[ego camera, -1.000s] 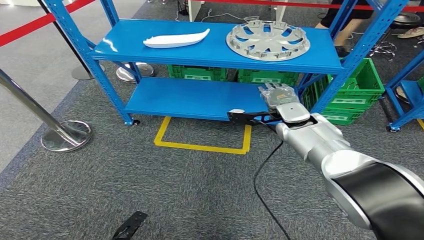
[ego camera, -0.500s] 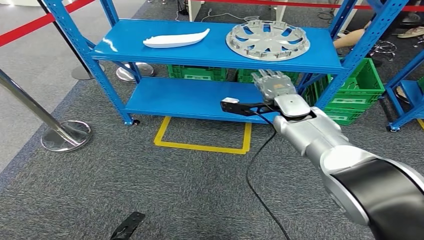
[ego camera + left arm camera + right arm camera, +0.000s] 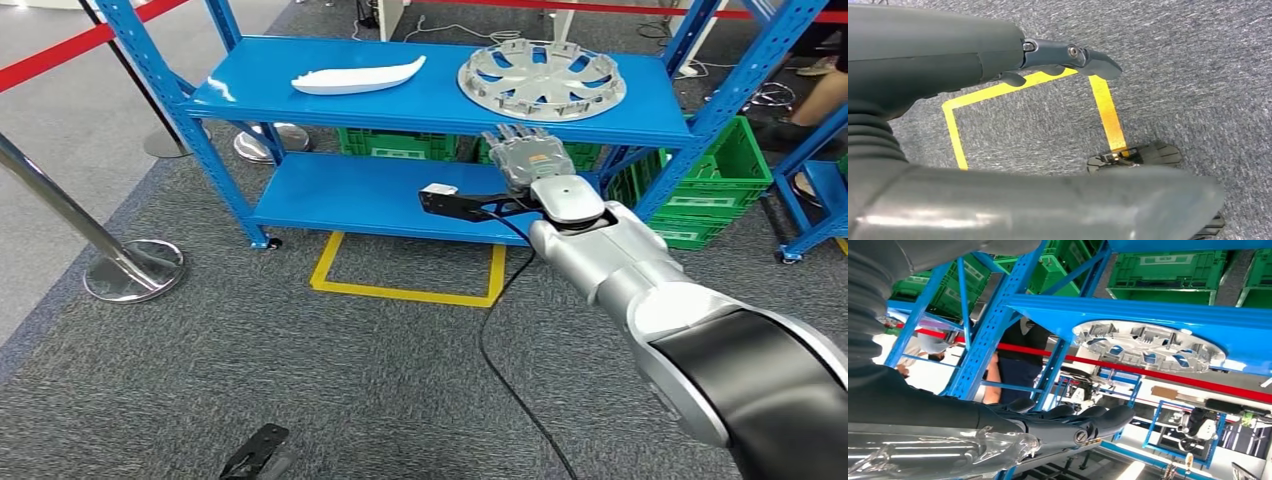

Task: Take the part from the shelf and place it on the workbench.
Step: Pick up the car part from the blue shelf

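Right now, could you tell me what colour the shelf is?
Bright blue shelf, clearest in the head view.

Silver hubcap (image 3: 541, 79) lies flat on top blue shelf (image 3: 330, 100), at 1 o'clock in head view, near the shelf's right end; round, spoked with open slots, inner ribbed side up. White elongated curved part (image 3: 358, 77) lies flat on same shelf, at 11 o'clock, well apart from hubcap, pointed tip toward it. Right wrist view shows hubcap (image 3: 1147, 346) resting on shelf.

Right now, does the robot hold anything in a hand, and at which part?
Nothing is held. The right hand is raised, fingers apart, before the shelf edge below the wheel cover; the left hand hangs over the floor.
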Controlling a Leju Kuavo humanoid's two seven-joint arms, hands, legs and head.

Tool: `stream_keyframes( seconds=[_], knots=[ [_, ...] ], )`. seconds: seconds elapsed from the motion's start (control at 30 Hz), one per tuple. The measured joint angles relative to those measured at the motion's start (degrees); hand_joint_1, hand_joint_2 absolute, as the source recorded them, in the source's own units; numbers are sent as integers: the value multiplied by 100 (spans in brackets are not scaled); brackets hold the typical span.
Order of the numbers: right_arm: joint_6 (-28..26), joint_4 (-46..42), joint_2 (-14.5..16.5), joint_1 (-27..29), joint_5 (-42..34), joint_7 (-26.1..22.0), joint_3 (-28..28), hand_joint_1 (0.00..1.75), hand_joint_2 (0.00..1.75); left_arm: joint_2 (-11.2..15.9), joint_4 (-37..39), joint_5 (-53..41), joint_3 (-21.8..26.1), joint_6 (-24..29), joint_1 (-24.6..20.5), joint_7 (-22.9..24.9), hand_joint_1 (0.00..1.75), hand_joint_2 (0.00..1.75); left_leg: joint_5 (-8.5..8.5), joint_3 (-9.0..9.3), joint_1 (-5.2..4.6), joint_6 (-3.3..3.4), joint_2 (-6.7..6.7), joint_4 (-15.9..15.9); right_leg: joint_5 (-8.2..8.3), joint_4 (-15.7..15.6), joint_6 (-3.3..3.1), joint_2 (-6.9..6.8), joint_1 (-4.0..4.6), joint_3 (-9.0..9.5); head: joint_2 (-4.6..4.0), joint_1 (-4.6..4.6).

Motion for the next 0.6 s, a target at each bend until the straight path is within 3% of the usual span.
stream_keyframes(
  seconds=[0.07, 0.17, 0.2, 0.23, 0.3, 0.37, 0.47, 0.53, 0.6],
  knots=[
    [2, -2, 1, -7, 2, 3, 0, 0, 175, -2, 0, -1, 3, 1, 0, 0, 0, 0, 9, 48, 20, 38, 25, -21, -216, 356, -22, -89, 20, -198, 0, 22],
    [11, -2, 7, 32, 4, 8, 0, 0, 175, -4, 0, -3, 10, 2, 4, 0, 0, 0, -13, 71, 22, 54, 55, -22, -662, 1417, -34, -175, 40, -761, 0, 41],
    [14, -2, 9, 59, 6, 9, 0, 0, 175, -5, 0, -3, 15, 2, 9, 0, 0, 0, -24, 83, 25, 45, 58, -21, -680, 1569, -27, -188, 41, -861, 0, 43],
    [15, -2, 9, 79, 8, 10, 0, 0, 175, -7, 0, -4, 25, 2, 15, 0, 0, 0, -41, 102, 31, 28, 58, -18, -590, 1502, -21, -202, 39, -855, 0, 44],
    [15, -2, 9, 92, 10, 16, 0, 0, 175, -11, 0, -7, 48, 3, 25, 0, 0, 0, -98, 163, 47, -33, 59, -3, -172, 801, -14, -249, 36, -557, 0, 44],
    [13, -2, 9, 83, 10, 24, 0, 0, 175, -11, 0, -13, 65, 4, 21, 0, 0, 0, -158, 192, 50, -117, 67, 21, 35, 157, -67, -284, 60, -265, 0, 41],
    [13, -2, 13, 108, 12, 28, 0, 0, 175, -8, 0, -17, 76, 5, 21, 1, 0, 0, -199, 203, 50, -228, 91, 32, 31, 40, -232, -245, 91, -186, 0, 24],
    [9, -11, 12, 102, 13, 32, 0, 0, 175, -8, 0, -19, 79, 8, 19, 1, 0, 0, -256, 174, 62, -289, 91, 146, 30, 37, -300, -210, 77, -148, 0, 17],
    [8, -22, 17, 79, 13, 33, 0, 0, 175, -8, 0, -23, 83, 10, 8, 0, 0, 0, -453, -120, 68, -342, 84, 656, -3, 32, -356, -189, 64, -97, 0, 2]
  ],
)
